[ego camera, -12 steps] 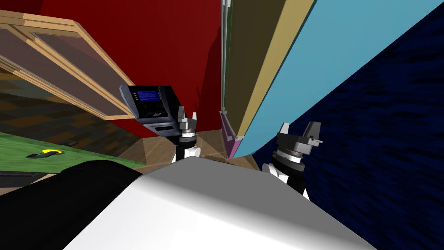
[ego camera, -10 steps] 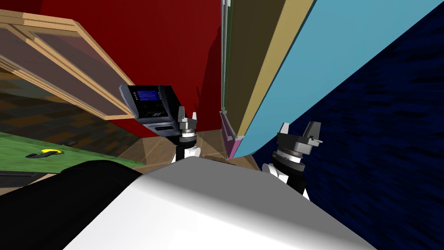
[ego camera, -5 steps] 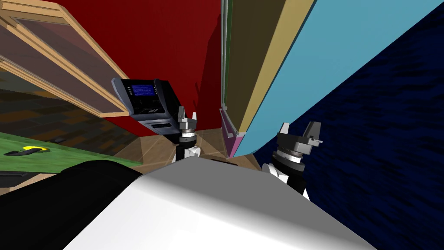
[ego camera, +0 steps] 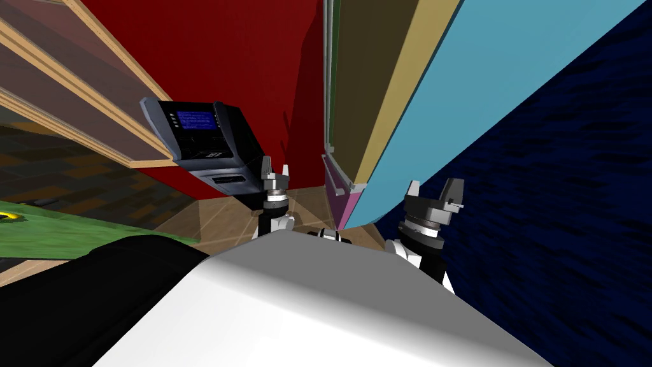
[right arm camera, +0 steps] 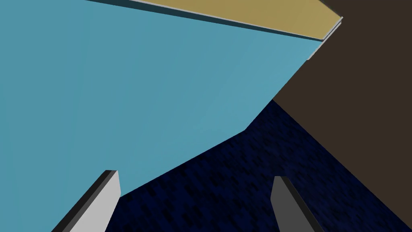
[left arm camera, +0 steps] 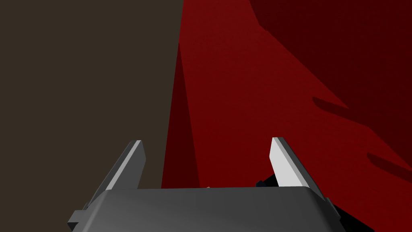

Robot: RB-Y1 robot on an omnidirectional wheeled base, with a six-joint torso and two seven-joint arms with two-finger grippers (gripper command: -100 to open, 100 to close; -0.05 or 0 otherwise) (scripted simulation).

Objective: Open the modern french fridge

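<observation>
step: approach — fridge (ego camera: 458, 89) untouched | my left gripper (ego camera: 275, 171), right gripper (ego camera: 433, 189): both spread, empty | next — face its front, reach a door

We see the fridge (ego camera: 446, 95) standing upright just ahead, its broad side light blue, edged in tan, with a pink drawer (ego camera: 339, 201) at its foot.
</observation>
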